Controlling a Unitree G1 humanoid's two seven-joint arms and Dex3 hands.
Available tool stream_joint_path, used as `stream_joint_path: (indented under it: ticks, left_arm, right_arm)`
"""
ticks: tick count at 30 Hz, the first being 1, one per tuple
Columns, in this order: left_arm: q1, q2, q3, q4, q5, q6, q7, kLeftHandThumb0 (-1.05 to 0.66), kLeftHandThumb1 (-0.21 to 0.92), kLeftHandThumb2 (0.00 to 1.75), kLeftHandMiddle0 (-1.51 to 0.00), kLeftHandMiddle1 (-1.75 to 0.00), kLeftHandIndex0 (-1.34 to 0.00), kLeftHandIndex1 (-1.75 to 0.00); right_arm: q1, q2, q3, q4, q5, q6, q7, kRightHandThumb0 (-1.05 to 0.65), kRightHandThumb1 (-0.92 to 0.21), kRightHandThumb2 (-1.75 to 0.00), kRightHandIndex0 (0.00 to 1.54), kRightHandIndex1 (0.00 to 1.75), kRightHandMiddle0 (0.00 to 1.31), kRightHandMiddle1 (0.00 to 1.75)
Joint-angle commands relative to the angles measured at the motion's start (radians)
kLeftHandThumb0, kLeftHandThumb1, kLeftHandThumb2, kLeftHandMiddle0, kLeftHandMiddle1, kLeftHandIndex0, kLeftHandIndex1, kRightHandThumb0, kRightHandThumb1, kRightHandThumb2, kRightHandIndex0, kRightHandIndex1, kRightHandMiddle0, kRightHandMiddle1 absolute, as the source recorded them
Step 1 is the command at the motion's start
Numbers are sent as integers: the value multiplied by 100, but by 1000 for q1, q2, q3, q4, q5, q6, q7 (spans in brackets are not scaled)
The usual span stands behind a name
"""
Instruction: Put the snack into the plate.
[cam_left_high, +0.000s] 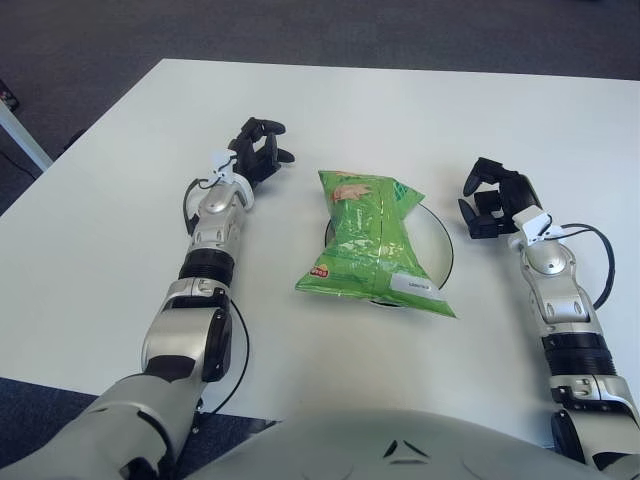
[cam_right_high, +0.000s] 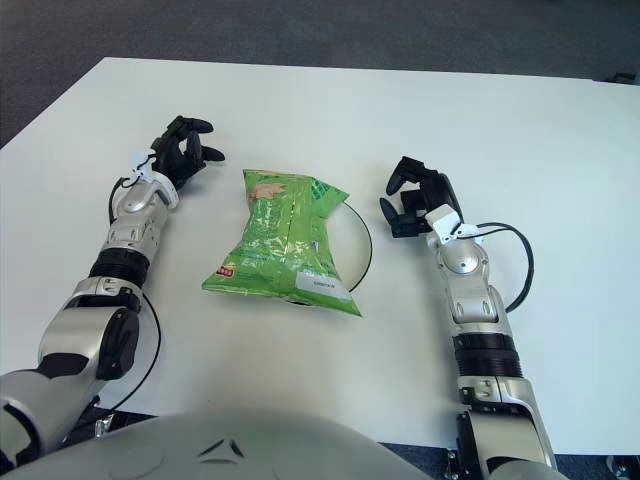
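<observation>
The green snack bag (cam_left_high: 372, 242) is seen lying across the plate (cam_left_high: 441, 243), its long axis running near to far (overhanging the near rim). It lies between the hands: the left hand (cam_left_high: 256, 157), loosely curled and holding nothing, and the right hand (cam_left_high: 492, 197), likewise curled and holding nothing, roughly equally near.

My work surface is a white table (cam_left_high: 120, 260), its far edge running straight across the top of my view. Beyond and to my left lies dark grey carpet (cam_left_high: 60, 40). At the far left edge a pale slanted bar (cam_left_high: 22, 135) shows, perhaps the leg of another table.
</observation>
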Motion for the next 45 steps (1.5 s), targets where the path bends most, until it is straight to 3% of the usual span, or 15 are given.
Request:
stream_joint_path:
  ticks: [1,11,12,16,28,45]
  left_arm:
    - [77,-12,18,-69,-25,47,17,-47,35,127,-109,-174,-59,-175]
    - [195,-39,19,-270,-52,178,33,-54,16,151,-129,-175,-74,-175]
    - [195,-44,14,-280,-40,170,39,-57,10,159,-133,-175,-80,-175]
    - [193,-47,-1,-279,-3,124,53,-60,4,165,-137,-175,-84,-175]
    - [170,-44,1,-216,26,60,76,-63,0,171,-140,-175,-89,-175]
    - [136,-43,12,-147,-13,2,18,-63,1,170,-139,-175,-88,-175]
  right_arm:
    - [31,12,1,34,-16,14,-14,-49,-29,-135,133,175,64,175]
    - [32,10,7,36,-31,8,-40,-51,-26,-139,134,175,66,175]
    - [31,14,6,42,-31,0,-50,-51,-26,-139,134,175,66,175]
    - [28,26,1,54,-25,-13,-70,-51,-26,-140,136,175,67,175]
    - [29,47,-15,52,-1,-21,-85,-50,-28,-137,134,175,65,175]
    - [-4,137,-130,41,291,69,14,-49,-31,-133,135,175,62,175]
